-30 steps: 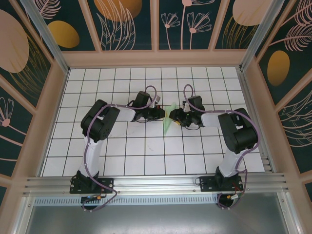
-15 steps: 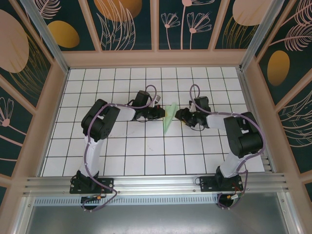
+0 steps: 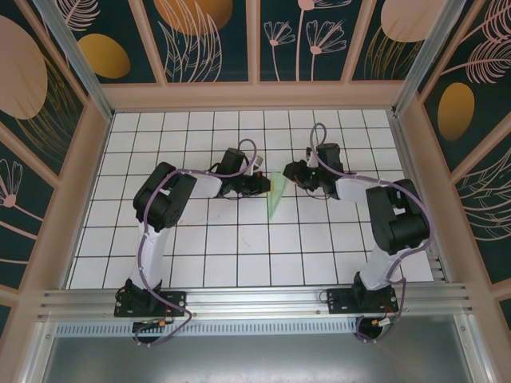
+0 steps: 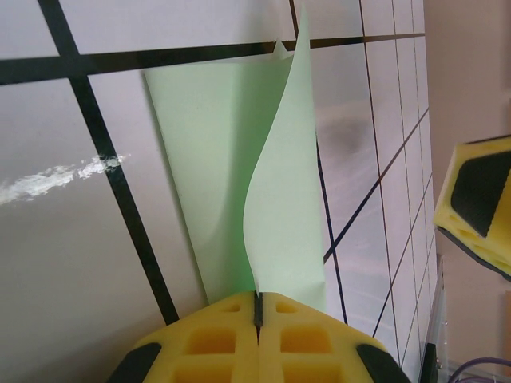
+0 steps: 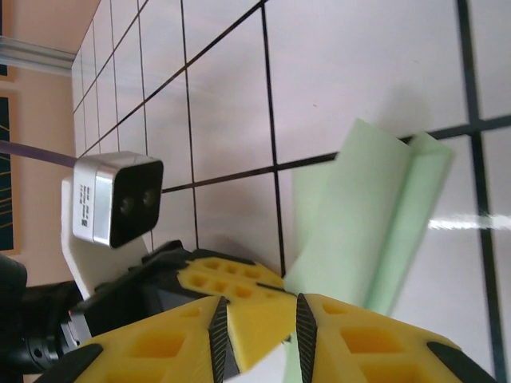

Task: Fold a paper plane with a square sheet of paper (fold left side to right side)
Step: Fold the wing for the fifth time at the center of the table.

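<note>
Left gripper [image 4: 257, 307]: jaws pinched closed on the paper plane [image 4: 223, 159].
Right gripper [image 5: 261, 309]: jaws partly apart, just beside the plane's edge.
Paper plane: mid-worktop [image 3: 239, 239], between both grippers, one flap raised.

A white grid-tiled table [image 3: 239, 255] sits inside dark teal wall panels [image 3: 207, 40] painted with leaves and orange ovals, an aluminium rail [image 3: 255, 299] along its near edge.

One paper plane [image 3: 275, 197] and two hands: left hand [image 3: 265, 185], right hand [image 3: 288, 177].
</note>
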You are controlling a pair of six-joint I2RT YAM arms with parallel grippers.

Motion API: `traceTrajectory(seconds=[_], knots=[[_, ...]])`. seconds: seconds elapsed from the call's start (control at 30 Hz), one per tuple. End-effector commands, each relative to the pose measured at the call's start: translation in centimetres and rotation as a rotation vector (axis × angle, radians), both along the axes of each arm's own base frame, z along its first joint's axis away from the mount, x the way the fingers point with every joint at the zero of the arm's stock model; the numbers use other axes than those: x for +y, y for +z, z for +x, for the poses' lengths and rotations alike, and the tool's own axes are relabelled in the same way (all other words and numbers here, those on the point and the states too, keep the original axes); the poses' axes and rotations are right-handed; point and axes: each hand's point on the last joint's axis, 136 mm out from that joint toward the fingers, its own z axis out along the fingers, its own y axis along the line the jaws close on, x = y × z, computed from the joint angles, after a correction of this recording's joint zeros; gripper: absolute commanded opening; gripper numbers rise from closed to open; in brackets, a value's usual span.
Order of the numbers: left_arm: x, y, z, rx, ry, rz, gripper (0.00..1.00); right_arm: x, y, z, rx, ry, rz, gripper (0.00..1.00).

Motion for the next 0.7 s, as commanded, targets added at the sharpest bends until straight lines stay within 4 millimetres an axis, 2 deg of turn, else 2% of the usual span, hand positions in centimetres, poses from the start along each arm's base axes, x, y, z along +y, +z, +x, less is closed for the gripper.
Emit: traceTrajectory(seconds=[0.0, 0.3, 0.67], knots=[[1.7, -2.6, 1.7, -0.018, 0.061, 0.086, 0.0, 1.5, 0.3, 1.1, -0.009, 0.021, 0.027, 0.32], [2.2, -2.9, 2.0, -0.022, 0.074, 0.114, 0.0, 2.8, -2.0, 2.5, 0.035, 0.043, -0.002, 0.32], [2.9, -3.7, 2.4, -0.025, 0.097, 0.168, 0.0, 1.9, -4.6, 2.2, 0.088, 0.03, -0.089, 0.33]])
